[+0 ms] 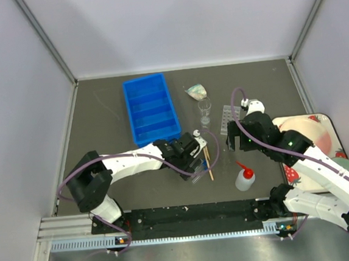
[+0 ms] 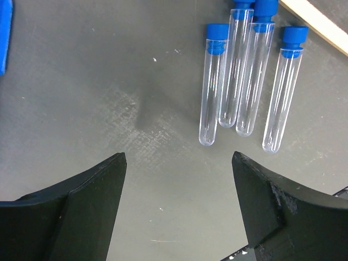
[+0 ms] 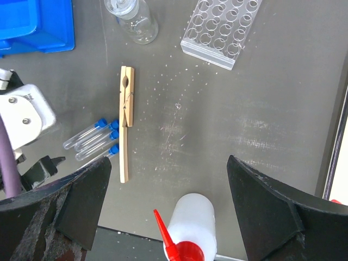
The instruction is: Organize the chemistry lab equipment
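Note:
Several blue-capped clear tubes (image 2: 247, 70) lie side by side on the dark table, just ahead of my left gripper (image 2: 179, 157), which is open and empty above bare table. The tubes also show in the right wrist view (image 3: 92, 138), next to the wooden clamp (image 3: 125, 122). My right gripper (image 3: 168, 163) is open and empty, held above the white squeeze bottle with red nozzle (image 3: 190, 228). The clear tube rack (image 3: 220, 30) lies beyond it. A clear glass vessel (image 3: 133, 19) stands left of centre at the top of that view. A beaker (image 1: 205, 106) and a crumpled plastic bag are further back.
The blue divided bin (image 1: 151, 108) sits at the back left of the items. The strawberry-patterned tray (image 1: 290, 173) lies at the right edge under my right arm. Grey walls enclose the table on three sides.

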Controlling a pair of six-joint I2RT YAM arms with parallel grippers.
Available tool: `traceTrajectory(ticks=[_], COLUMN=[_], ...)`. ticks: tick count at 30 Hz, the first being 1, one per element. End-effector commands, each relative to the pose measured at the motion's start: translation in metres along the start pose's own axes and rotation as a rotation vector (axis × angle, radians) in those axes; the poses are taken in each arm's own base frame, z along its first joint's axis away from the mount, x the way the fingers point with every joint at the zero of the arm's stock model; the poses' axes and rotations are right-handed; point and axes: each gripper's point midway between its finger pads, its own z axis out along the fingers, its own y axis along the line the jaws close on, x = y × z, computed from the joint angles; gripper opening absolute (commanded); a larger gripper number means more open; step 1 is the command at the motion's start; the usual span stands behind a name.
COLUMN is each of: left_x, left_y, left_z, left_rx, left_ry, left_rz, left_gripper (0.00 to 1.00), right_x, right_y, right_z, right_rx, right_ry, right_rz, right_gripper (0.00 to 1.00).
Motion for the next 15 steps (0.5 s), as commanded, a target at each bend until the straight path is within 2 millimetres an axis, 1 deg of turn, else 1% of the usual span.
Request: traceTrajectory(ticks=[1, 10, 15], left_x=[0.003, 0.005, -0.003], left_y=[-0.004, -0.006, -0.007], left_z=[0.011, 0.024, 0.030], left_rx=[0.010, 0.016, 0.019], left_ry=[0.012, 0.028, 0.021], left_rz=[-0.001, 0.012, 0.018], left_gripper=[0.84, 0.81, 0.78], right_x=[-0.006, -0.002, -0.001], right_y=[0.002, -0.002, -0.004], right_z=[-0.002, 0.002, 0.002], right_rx=[-0.014, 0.005, 0.014], right_ry=[-0.027, -0.018, -0.021], right_rz=[0.023, 0.017, 0.012], right_gripper=[0.89, 0.89, 0.89])
